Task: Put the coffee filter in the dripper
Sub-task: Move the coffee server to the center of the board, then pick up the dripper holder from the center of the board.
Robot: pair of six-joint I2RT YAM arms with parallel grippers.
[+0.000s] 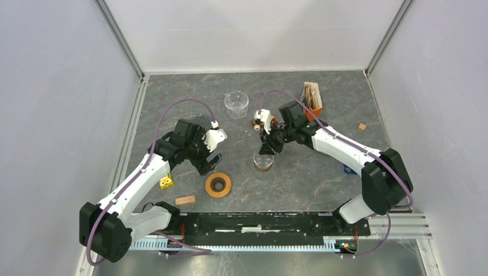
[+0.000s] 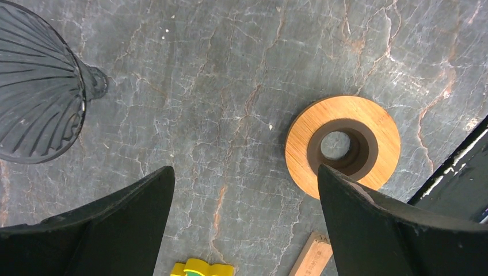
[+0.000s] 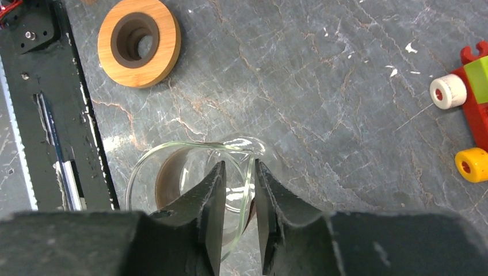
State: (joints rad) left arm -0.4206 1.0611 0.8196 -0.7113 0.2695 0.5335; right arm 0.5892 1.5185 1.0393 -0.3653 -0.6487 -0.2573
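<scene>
A: Grippers?
B: Left gripper (image 2: 244, 175) spread wide above bench (image 1: 299, 187), near wooden ring (image 1: 218, 184). Right gripper (image 3: 239, 168) narrowly parted astride glass cup (image 1: 263, 161) rim, gap showing, not clamping.
A: Filters?
B: Filters (image 1: 311, 91): tan paper stack, upright in orange holder (image 1: 315, 110), far right. Dripper (image 1: 236, 104): clear ribbed glass, far centre, apart from filters.

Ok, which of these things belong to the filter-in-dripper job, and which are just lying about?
Job:
coffee filters, standing in an orange holder
glass dripper

Lying about:
glass jar
wooden ring
yellow block
wooden block
red toy
small cube
</scene>
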